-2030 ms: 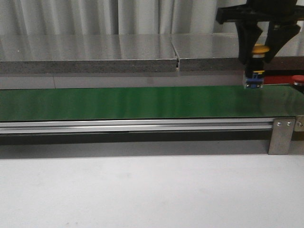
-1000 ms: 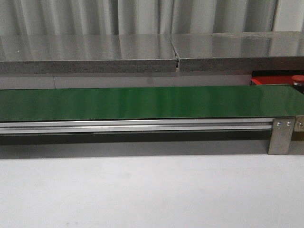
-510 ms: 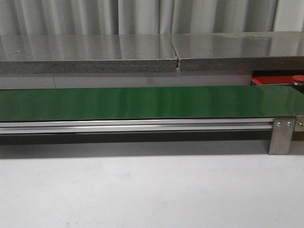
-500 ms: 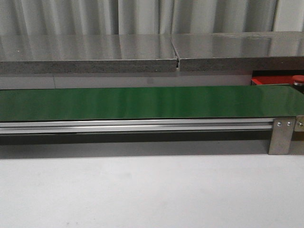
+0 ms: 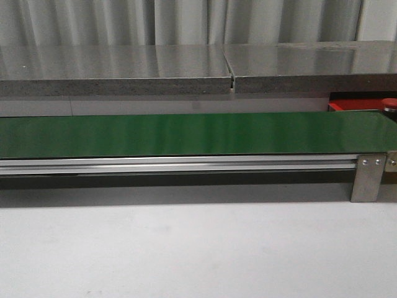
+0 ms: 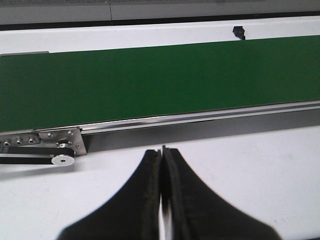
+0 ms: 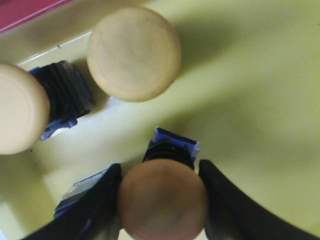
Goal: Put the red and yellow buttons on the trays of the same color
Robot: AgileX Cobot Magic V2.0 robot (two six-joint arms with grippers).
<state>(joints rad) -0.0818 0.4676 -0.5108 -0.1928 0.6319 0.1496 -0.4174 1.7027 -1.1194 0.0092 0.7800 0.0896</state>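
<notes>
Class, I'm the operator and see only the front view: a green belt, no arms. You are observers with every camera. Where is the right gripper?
Observer: In the right wrist view, the right gripper is closed on a yellow button.
Operator: Over what?
Observer: A yellow tray, where two other buttons already stand.
Operator: And the left one?
Observer: The left gripper is closed and empty, above the white table beside the green belt.
</notes>
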